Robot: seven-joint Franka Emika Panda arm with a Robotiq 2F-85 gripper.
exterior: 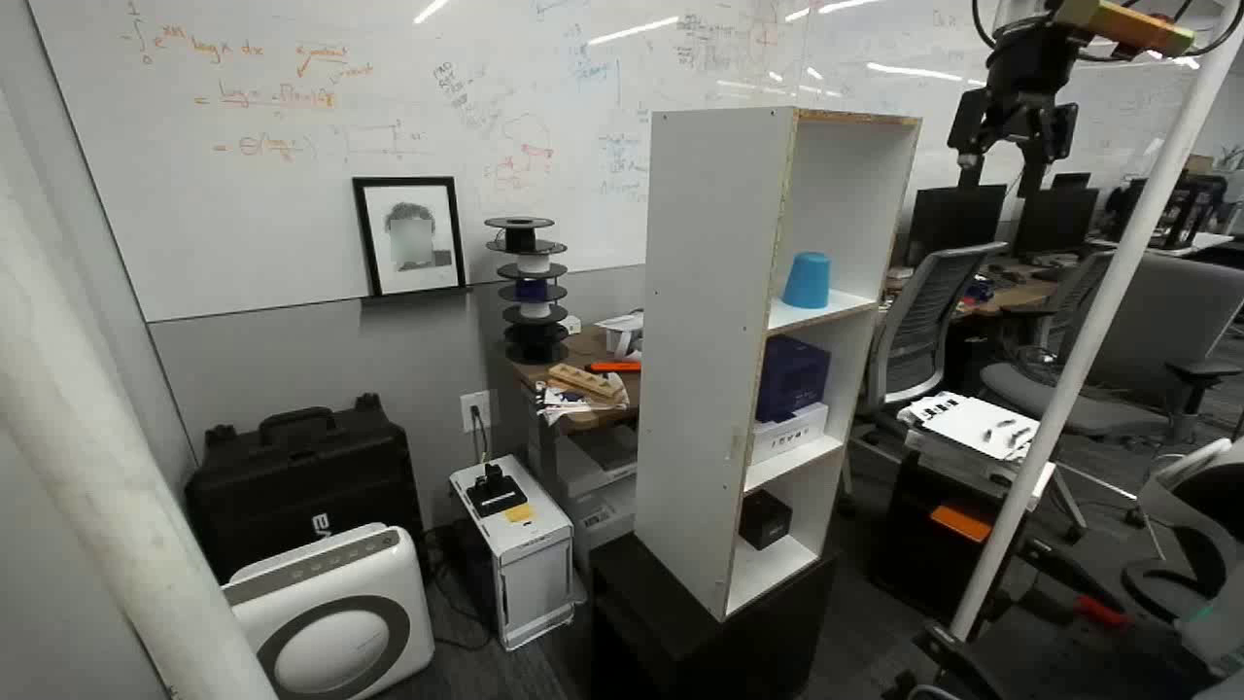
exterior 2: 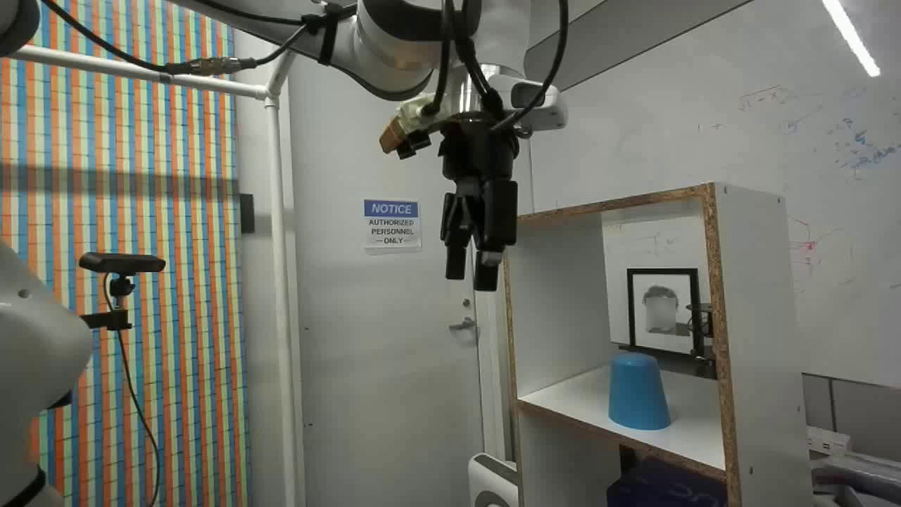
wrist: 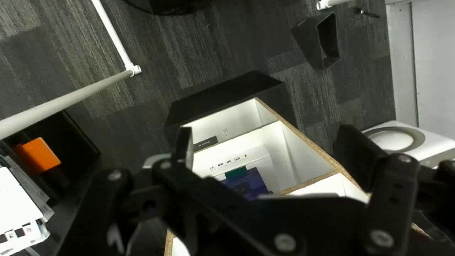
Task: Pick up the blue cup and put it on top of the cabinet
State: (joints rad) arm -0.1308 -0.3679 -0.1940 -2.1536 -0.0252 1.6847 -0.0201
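The light-blue cup (exterior: 808,280) stands upside down in the top compartment of the white open-fronted cabinet (exterior: 714,292). In an exterior view the cup (exterior 2: 637,391) and the cabinet's side wall (exterior 2: 757,296) also show. The cup does not show in the wrist view, where the cabinet's wooden edge (wrist: 312,144) runs below the fingers. My gripper (exterior: 1001,180) is open and empty, pointing down, outside the cabinet near its open front and higher than the cup. It is apart from the cup in both exterior views (exterior 2: 470,274). Its spread fingers show in the wrist view (wrist: 268,138).
A dark purple box (exterior: 795,377) sits on a white box (exterior: 789,433) in the middle compartment. A small black box (exterior: 765,518) is in the bottom compartment. A black base (exterior: 671,603) supports the cabinet. A white pole (exterior: 1098,321) and spool stack (exterior: 533,292) stand nearby.
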